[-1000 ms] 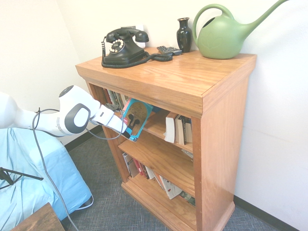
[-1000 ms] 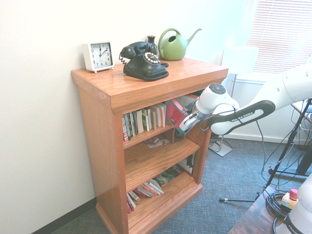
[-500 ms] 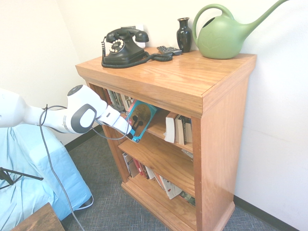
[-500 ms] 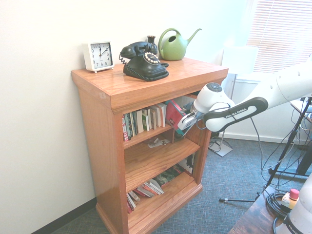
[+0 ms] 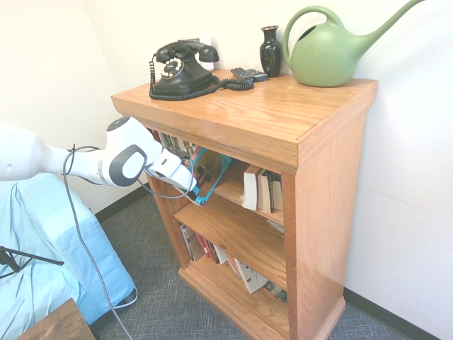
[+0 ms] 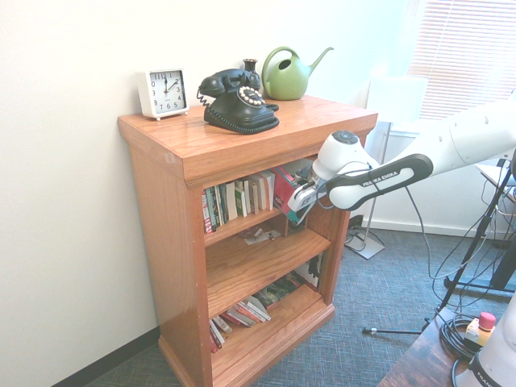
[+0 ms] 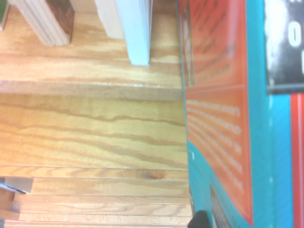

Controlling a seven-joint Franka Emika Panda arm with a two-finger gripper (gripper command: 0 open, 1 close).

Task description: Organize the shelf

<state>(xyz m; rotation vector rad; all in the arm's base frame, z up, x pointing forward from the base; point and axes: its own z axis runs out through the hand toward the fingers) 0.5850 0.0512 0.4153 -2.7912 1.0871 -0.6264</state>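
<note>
while jaws clamp teal book (image 5: 209, 173) at shelf (image 5: 297, 127) top tier, upright books (image 6: 238, 197) crowd beside.

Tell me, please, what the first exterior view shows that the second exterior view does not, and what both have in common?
Only the first exterior view shows the teal front cover of the book, a dark remote on top of the shelf and a light blue covering on the floor side. Only the second exterior view shows the white clock, window blinds and the book's red side. Both show the shelf, the black telephone, the green watering can, the dark vase and the gripper shut on the book at the top tier.
</note>
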